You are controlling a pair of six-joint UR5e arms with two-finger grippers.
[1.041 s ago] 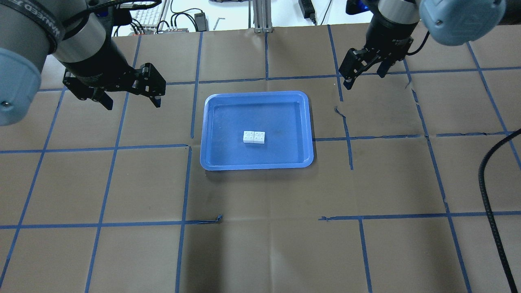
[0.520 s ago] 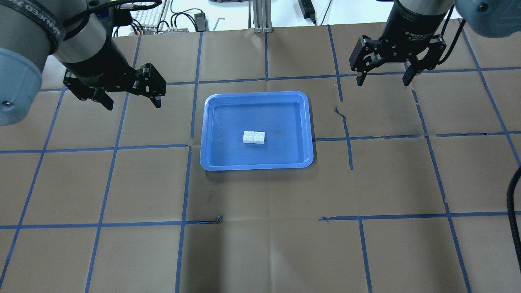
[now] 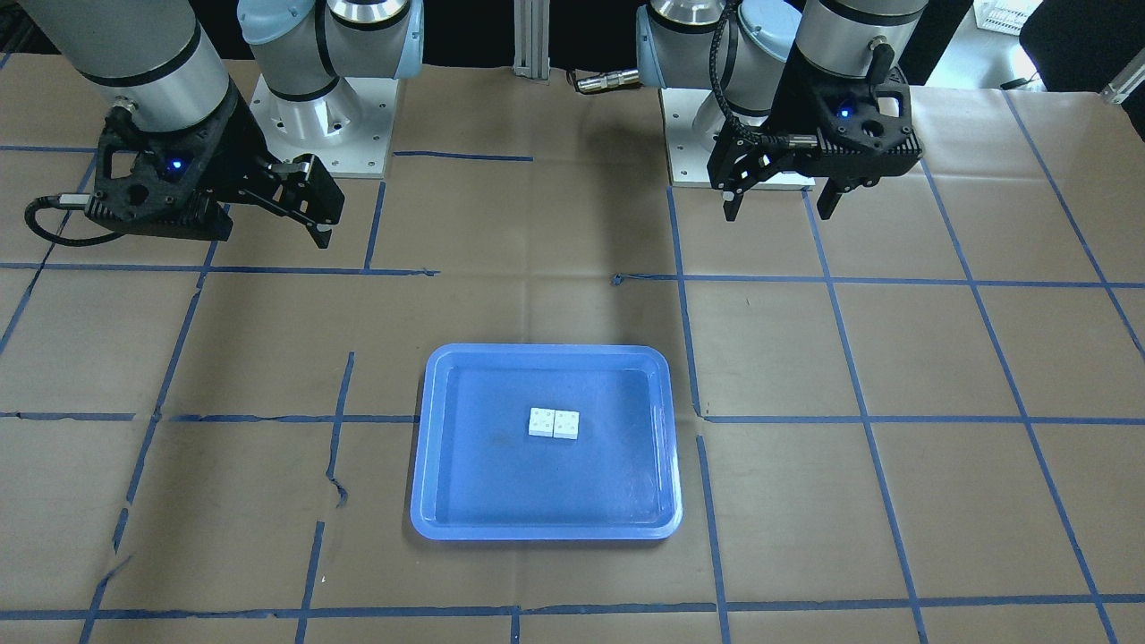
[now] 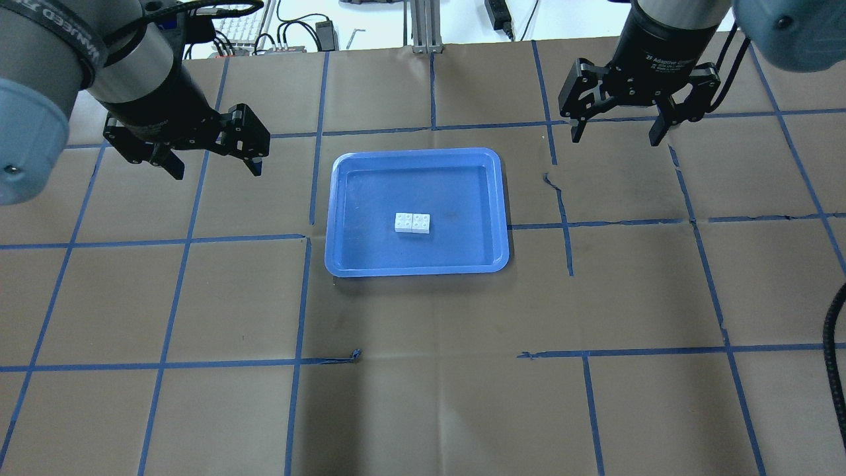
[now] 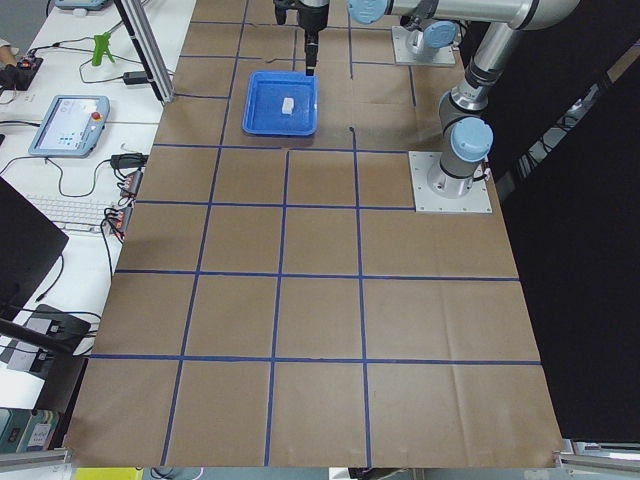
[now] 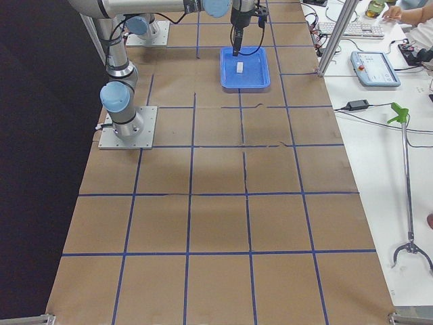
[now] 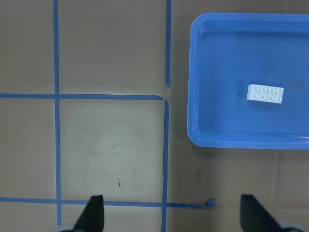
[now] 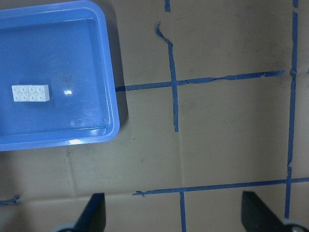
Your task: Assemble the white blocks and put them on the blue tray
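Note:
The two white blocks [image 4: 412, 223] lie joined side by side on the floor of the blue tray [image 4: 416, 153], near its middle. They also show in the front view [image 3: 554, 423], the left wrist view [image 7: 265, 93] and the right wrist view [image 8: 30, 93]. My left gripper [image 4: 217, 170] is open and empty, above the table to the left of the tray. My right gripper [image 4: 615, 139] is open and empty, above the table to the right of the tray's far corner. Both grippers are well apart from the tray.
Brown paper with blue tape lines covers the table. A torn tape strip [image 4: 552, 182] lies just right of the tray. A black cable [image 4: 829, 370] hangs at the right edge. Cables and a keyboard [image 4: 238, 26] lie past the far edge.
My right gripper has turned about its wrist, so both open fingers now show spread apart, and it has shifted slightly. The left gripper, the blocks and the tray have not moved.

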